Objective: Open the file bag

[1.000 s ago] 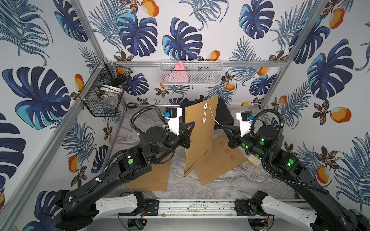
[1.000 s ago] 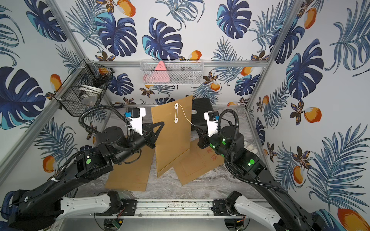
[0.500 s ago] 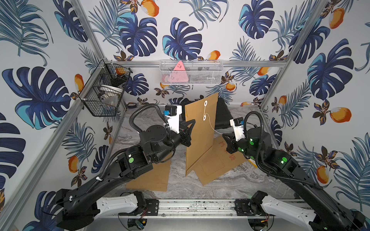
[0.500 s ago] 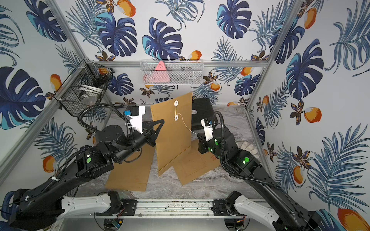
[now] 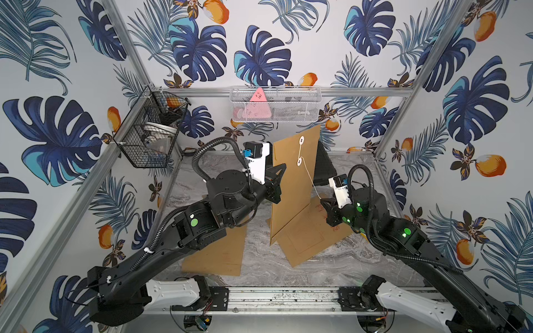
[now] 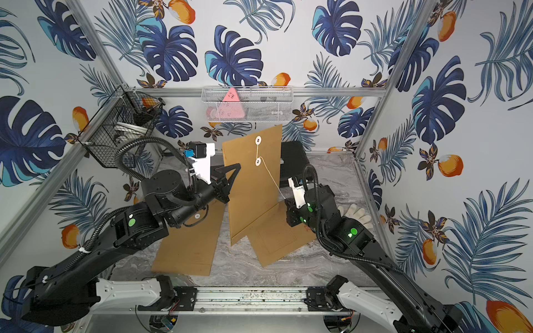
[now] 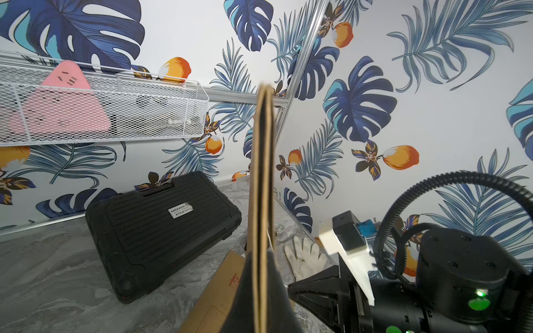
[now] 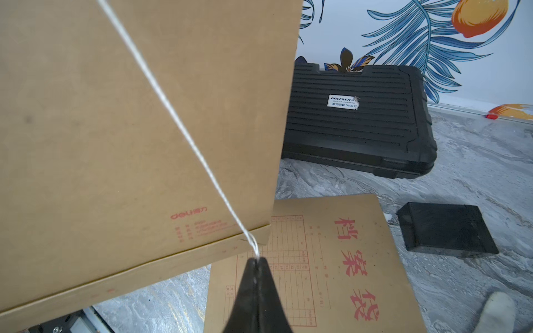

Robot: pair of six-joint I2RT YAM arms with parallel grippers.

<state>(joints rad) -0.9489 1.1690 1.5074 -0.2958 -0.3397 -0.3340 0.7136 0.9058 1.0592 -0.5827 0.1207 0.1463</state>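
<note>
Clamping flat kraft file bag (image 5: 291, 184) upright in left gripper (image 7: 260, 259); pinching its thin white string (image 8: 184, 135) taut in right gripper (image 8: 256, 261).

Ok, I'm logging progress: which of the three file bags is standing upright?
The middle file bag, clamped by the left tool, its string gripped by the right tool. The red-printed bag and the leftmost bag lie flat.

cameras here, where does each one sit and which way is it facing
Top views: high at the front, looking down toward the back wall; left gripper and right gripper show.
Left wrist: behind the left gripper, facing the edge of the brown paper file bag; right arm beyond.
Right wrist: behind the right gripper, facing the white string it pinches.
Shared: both wrist views show the black ribbed plastic case.
</note>
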